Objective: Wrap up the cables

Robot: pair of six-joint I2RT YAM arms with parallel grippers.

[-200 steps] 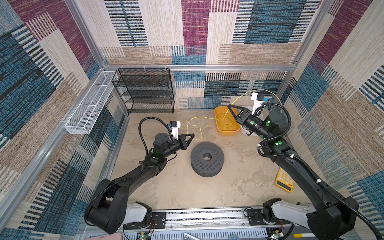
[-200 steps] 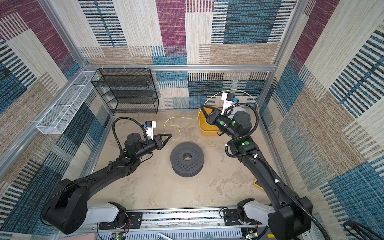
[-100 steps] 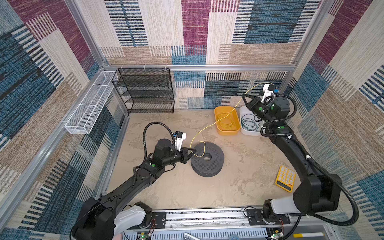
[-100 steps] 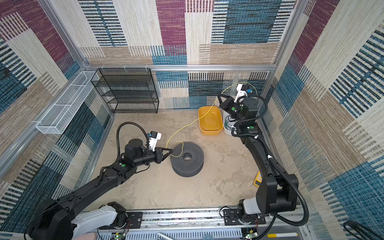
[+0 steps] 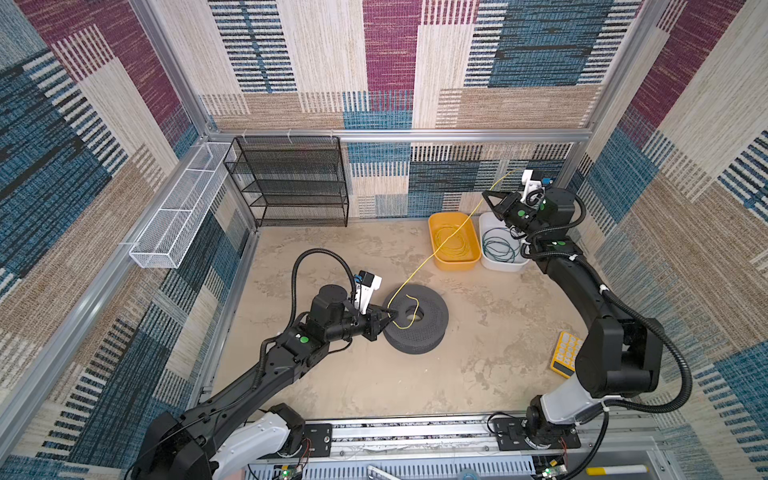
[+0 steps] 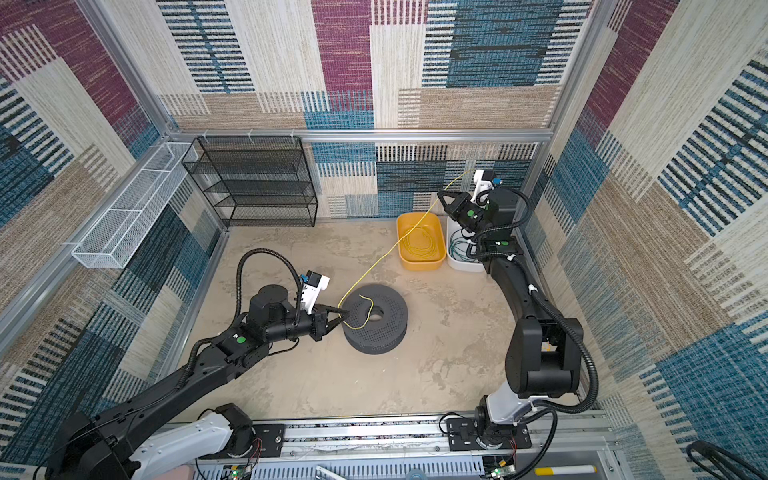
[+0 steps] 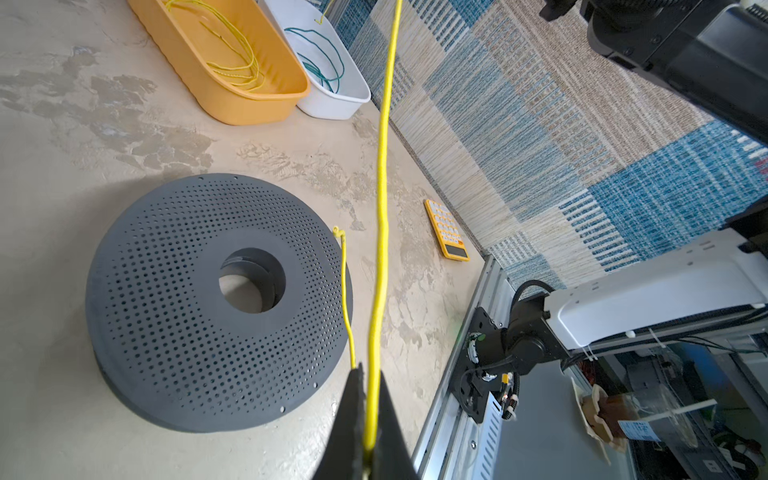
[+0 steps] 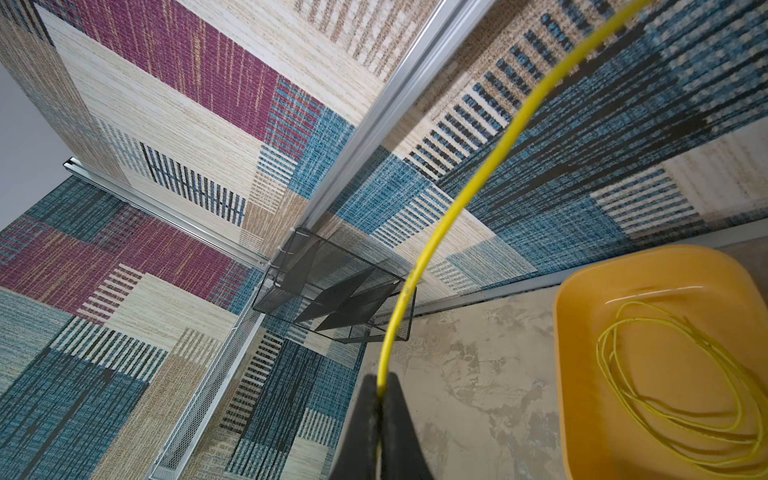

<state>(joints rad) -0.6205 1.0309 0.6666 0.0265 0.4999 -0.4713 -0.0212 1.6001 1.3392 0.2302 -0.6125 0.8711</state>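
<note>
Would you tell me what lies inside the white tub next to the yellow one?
The white tub holds the teal-green cable in loose loops. The right arm covers part of the tub in both top views, so anything there is hidden.

Teal cable (image 6: 456, 246) and white bin (image 6: 459, 266) partly behind the right arm (image 6: 515, 286); yellow tray (image 8: 579, 374) edge-cropped.

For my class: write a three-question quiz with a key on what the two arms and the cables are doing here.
1. True or false: the left gripper and the right gripper are both shut on the yellow cable.
2. The teal cable lies in: A) the white tub B) the yellow tub C) the black rack.
3. Fill in: the yellow cable's short free end curls over the grey ____.
Key: 1 true; 2 A; 3 spool.
</note>
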